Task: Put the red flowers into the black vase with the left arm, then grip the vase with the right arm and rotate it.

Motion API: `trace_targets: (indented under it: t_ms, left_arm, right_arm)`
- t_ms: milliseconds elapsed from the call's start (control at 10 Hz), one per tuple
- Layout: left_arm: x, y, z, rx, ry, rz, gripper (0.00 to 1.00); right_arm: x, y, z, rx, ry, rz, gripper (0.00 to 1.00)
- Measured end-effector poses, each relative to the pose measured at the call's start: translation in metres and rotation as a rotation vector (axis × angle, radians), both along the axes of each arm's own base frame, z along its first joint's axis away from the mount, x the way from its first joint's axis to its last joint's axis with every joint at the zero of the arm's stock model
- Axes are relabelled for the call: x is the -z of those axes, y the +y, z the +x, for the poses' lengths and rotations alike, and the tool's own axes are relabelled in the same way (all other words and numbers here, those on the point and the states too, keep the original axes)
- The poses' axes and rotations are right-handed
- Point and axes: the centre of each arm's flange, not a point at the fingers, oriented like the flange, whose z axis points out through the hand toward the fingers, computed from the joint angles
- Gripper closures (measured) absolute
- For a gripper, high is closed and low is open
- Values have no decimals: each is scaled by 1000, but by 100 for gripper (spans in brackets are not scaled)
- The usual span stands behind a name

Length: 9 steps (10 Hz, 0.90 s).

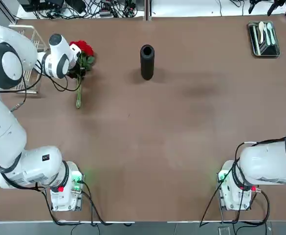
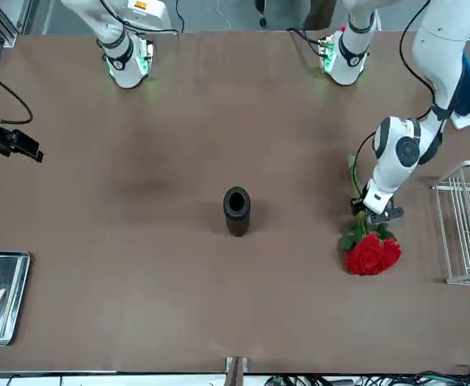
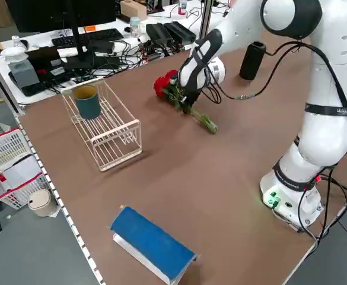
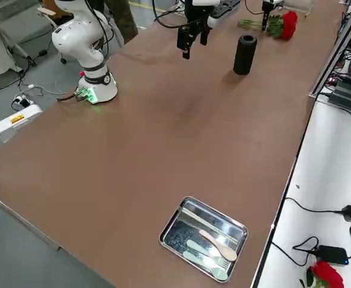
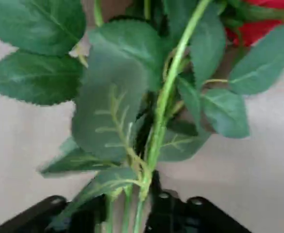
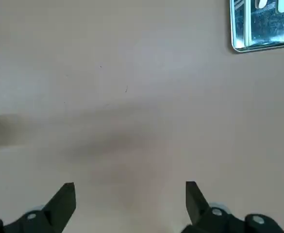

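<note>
On the far left we see our left gripper [image 2: 377, 211] closing on the thin green stems of the bunch of red flowers [image 1: 81, 55], which lies on the brown table [image 1: 182, 137]. Right of it, well apart, the tall matte black vase [image 1: 147, 61] stands empty. Near right, our right gripper [image 6: 130, 204] hangs released. All steps remain: lifting, inserting, gripping, rotating.

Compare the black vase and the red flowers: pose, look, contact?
Pose: the black vase stands upright; the red flowers lie flat on the table.
Look: the vase is a plain matte cylinder; the flowers have red heads, green leaves and thin stems.
Contact: the left gripper is at the flowers' stems; nothing touches the vase.
Shared: both are on the table's far half.
</note>
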Motion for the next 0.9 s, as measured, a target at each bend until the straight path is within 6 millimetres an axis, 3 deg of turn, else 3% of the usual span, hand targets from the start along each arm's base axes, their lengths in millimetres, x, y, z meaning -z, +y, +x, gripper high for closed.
trace_targets:
  t_ms: [100,200,500,700,900]
  left_arm:
    - [0,-1,1,1,-2,0,90]
    - [0,-1,1,2,-2,-1,94]
    - [-10,-1,10,-29,-33,-5,94]
    - [-39,-7,24,-84,-53,1,94]
    - [-88,-45,39,-123,29,46,94]
  right_arm:
    - [0,0,0,0,0,0,0]
    - [0,0,0,0,0,0,0]
    - [0,0,0,0,0,0,0]
    - [0,0,0,0,0,0,0]
    - [0,0,0,0,0,0,0]
